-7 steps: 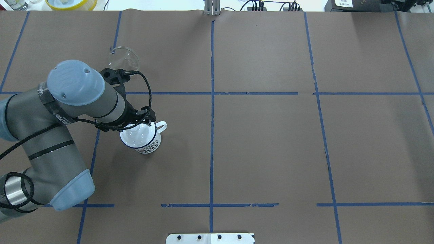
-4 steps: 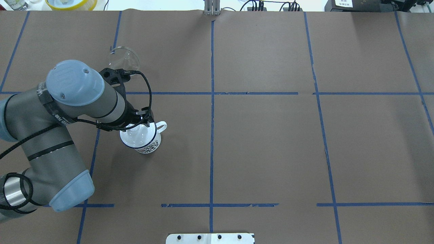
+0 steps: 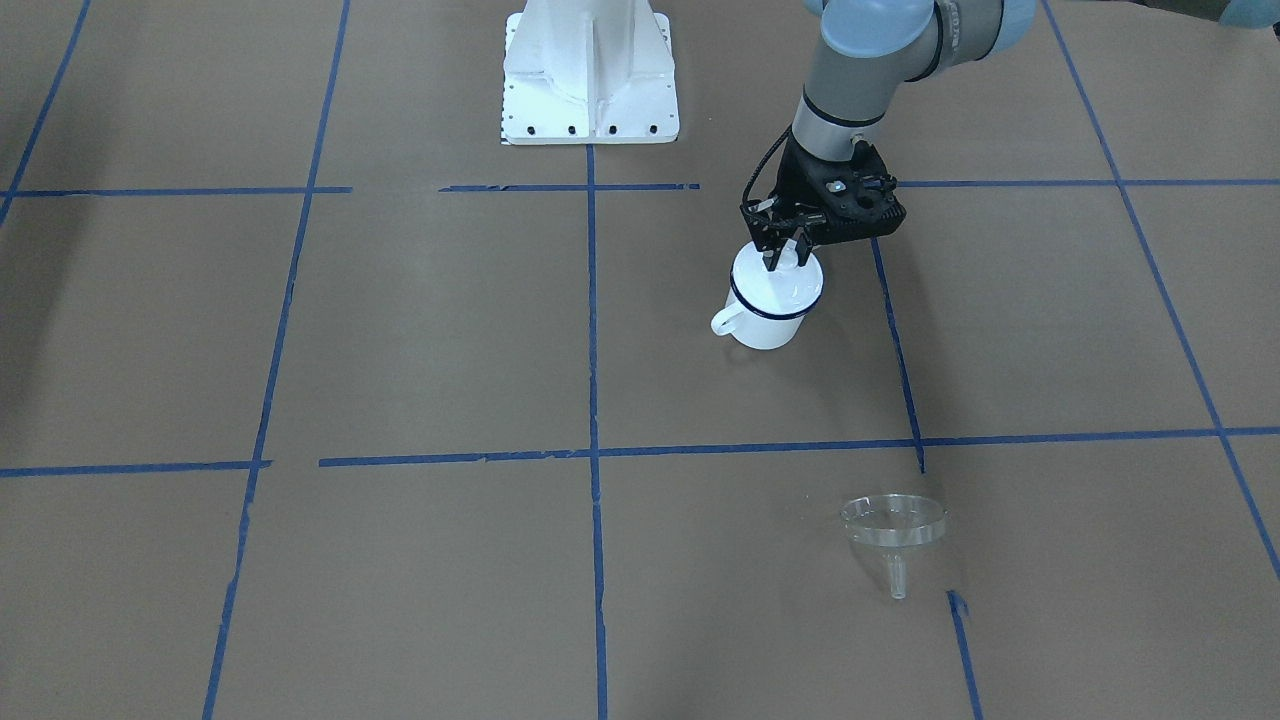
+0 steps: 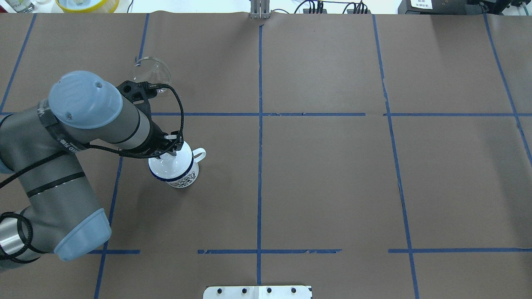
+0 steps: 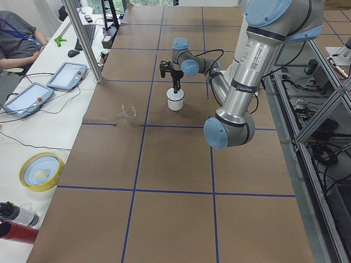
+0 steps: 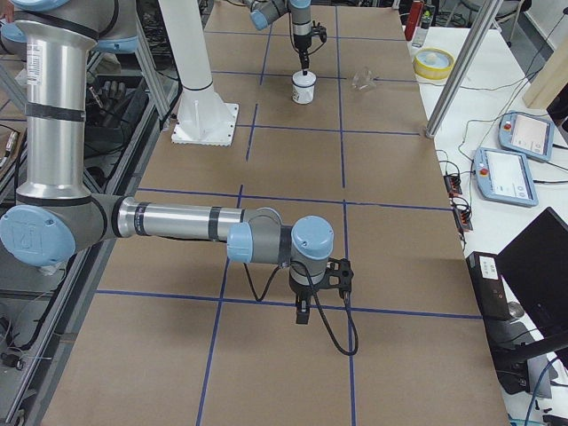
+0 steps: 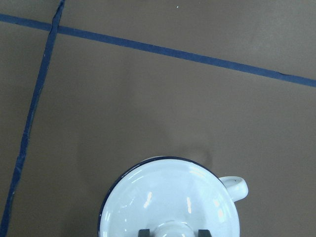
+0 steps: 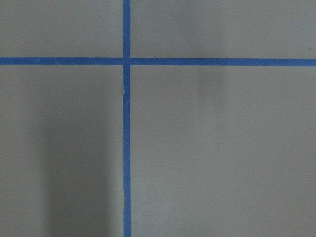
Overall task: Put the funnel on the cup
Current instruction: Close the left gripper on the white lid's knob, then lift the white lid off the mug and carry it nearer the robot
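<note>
Left gripper (image 3: 787,255) — fingers closed on the knob of a round white lid (image 7: 170,197) sitting on the white enamel mug (image 3: 768,325) with dark blue rim; small transparent funnel (image 3: 893,522) lies well apart on the brown paper (image 3: 450,330) — beyond a blue tape line (image 3: 760,447), farther from the robot.

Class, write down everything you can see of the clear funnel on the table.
The funnel is small, transparent and glass-like, with a wide round cone that narrows to a short thin stem. It appears to lie tipped on the brown paper-covered table, its stem pointing away from the robot, beside a blue tape line. Nothing grips or touches it. It lies well apart from the cup, over which the left gripper hangs.
</note>
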Robot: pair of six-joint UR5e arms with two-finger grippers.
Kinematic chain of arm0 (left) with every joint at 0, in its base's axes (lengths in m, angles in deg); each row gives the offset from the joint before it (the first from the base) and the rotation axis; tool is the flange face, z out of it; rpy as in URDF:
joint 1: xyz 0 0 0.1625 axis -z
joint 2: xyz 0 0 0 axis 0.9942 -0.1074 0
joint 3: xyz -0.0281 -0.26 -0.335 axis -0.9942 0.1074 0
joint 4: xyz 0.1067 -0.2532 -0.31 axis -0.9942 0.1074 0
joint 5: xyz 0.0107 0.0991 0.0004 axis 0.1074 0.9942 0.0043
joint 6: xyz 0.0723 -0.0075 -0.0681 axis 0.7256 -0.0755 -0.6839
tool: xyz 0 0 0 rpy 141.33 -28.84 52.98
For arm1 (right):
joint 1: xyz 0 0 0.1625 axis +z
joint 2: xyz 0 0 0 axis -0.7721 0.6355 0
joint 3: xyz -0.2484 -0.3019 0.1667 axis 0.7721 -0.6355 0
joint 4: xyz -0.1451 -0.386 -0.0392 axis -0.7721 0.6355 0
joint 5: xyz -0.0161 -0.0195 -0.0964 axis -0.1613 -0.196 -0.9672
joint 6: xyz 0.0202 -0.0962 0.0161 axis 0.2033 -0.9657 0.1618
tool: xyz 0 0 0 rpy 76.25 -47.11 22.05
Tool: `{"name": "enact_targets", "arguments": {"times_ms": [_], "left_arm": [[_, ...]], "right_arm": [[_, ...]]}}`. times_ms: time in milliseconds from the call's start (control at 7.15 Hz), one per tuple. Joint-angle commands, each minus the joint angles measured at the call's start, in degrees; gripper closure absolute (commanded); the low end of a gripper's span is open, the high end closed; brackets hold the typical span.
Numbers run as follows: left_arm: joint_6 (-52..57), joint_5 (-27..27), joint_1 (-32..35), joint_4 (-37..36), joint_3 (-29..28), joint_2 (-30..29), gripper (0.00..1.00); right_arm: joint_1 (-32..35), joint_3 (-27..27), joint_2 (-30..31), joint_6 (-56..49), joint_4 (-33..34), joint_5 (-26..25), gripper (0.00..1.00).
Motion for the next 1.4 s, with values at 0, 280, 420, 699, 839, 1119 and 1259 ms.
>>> {"name": "enact_targets", "arguments": {"times_ms": [0, 280, 420, 699, 839, 1119, 1259], "left_arm": [[0.6, -0.1, 2.2, -2.2, 4.8, 0.3, 1.00], [6.6, -0.8, 4.7, -10.1, 17.4, 3.8, 1.00], [8.3, -0.8, 5.1, -9.8, 24.1, 11.1, 1.00], [8.9, -1.0, 4.6, -5.1, 25.7, 20.7, 1.00], [8.6, -1.0, 3.7, 2.0, 21.0, 22.8, 1.00], [4.0, -0.4, -1.5, 17.2, 10.1, 23.9, 1.00], [3.9, 0.0, -3.8, 22.5, 6.3, 25.8, 1.00]], "right_arm": [[0.0, 0.0, 0.0, 0.0, 0.0, 0.0, 0.00], [0.0, 0.0, 0.0, 0.0, 0.0, 0.0, 0.00], [0.0, 0.0, 0.0, 0.0, 0.0, 0.0, 0.00], [0.0, -0.1, 0.0, 0.0, 0.0, 0.0, 0.00], [0.0, -0.1, 0.0, 0.0, 0.0, 0.0, 0.00], [0.0, -0.1, 0.0, 0.0, 0.0, 0.0, 0.00], [0.0, 0.0, 0.0, 0.0, 0.0, 0.0, 0.00]]}}
